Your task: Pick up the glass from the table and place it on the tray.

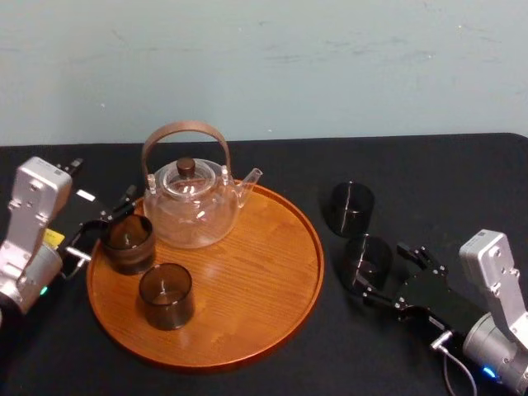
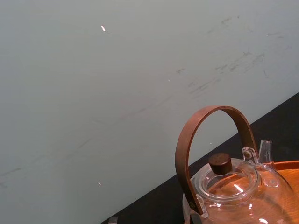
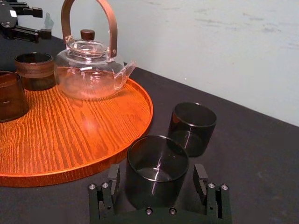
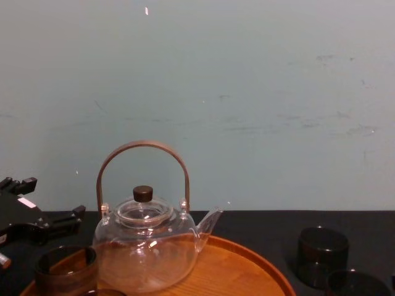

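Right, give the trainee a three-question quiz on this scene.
1. True or false: the right gripper holds its open fingers either side of a dark smoky glass tumbler standing on the black table.
2. How many dark glasses stand on the large round orange-brown wooden tray? A one, B two, C three.
3. Fill in: the left gripper sits by the tray's ___ edge.
Key: 1 true; 2 B; 3 left.

Tray [image 1: 272, 280]: orange-brown, streaked wood grain
Teapot [image 1: 191, 206]: clear glass, with brown handle [image 1: 186, 129] and dark brown knob [image 1: 187, 166]
Glasses on tray [image 1: 128, 242] [image 1: 166, 294]: smoky brown
Glasses on desk [image 1: 352, 206] [image 1: 367, 260]: dark smoky grey, almost black
Desk [image 1: 412, 181]: black
Wall [image 1: 330, 66]: pale blue-green, faint scuffs
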`<state>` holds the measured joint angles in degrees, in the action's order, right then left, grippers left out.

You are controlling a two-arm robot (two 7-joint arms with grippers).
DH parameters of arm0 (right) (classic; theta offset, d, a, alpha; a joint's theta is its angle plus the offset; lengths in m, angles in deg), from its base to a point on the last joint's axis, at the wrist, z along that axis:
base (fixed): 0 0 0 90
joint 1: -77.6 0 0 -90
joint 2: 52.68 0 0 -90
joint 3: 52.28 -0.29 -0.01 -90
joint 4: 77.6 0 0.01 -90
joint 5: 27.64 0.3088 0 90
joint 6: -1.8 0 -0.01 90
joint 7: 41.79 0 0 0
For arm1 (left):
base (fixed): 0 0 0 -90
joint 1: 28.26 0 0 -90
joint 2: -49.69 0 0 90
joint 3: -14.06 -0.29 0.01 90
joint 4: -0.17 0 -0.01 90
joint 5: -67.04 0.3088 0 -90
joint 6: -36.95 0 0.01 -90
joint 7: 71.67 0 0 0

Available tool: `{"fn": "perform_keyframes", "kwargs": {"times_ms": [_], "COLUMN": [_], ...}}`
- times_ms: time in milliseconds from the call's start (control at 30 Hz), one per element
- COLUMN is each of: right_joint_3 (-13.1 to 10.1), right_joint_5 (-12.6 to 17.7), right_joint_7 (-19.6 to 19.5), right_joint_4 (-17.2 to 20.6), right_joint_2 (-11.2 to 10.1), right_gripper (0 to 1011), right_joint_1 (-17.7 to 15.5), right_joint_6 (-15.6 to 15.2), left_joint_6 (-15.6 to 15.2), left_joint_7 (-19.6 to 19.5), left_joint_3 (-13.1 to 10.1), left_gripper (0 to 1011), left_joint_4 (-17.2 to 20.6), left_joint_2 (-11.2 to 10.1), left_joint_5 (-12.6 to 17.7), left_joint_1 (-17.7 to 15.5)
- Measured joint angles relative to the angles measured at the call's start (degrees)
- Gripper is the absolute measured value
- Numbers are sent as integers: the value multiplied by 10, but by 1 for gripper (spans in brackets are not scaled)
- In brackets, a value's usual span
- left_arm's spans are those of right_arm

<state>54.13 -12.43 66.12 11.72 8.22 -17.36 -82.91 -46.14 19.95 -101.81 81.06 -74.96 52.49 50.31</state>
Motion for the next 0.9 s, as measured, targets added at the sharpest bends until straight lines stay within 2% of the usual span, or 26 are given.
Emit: {"fn": "perform_keyframes", "kwargs": {"times_ms": [333,900], "right_joint_3": [-5,-14], "right_joint_5": [-5,-9], "right_joint_7": [15,44], "right_joint_4": [-21,-65], "right_joint_2": [15,39], "right_gripper": [1002,1002], "right_joint_1": [5,38], "right_joint_6": [-2,-14], "left_joint_6": [0,0], "left_joint_7": [0,0], "left_joint_3": [0,0], "left_gripper": [1001,1001], "left_joint_4": [0,0], "left_joint_2": [0,0], "left_joint_5": [0,0], "left_joint_1": [0,0]}}
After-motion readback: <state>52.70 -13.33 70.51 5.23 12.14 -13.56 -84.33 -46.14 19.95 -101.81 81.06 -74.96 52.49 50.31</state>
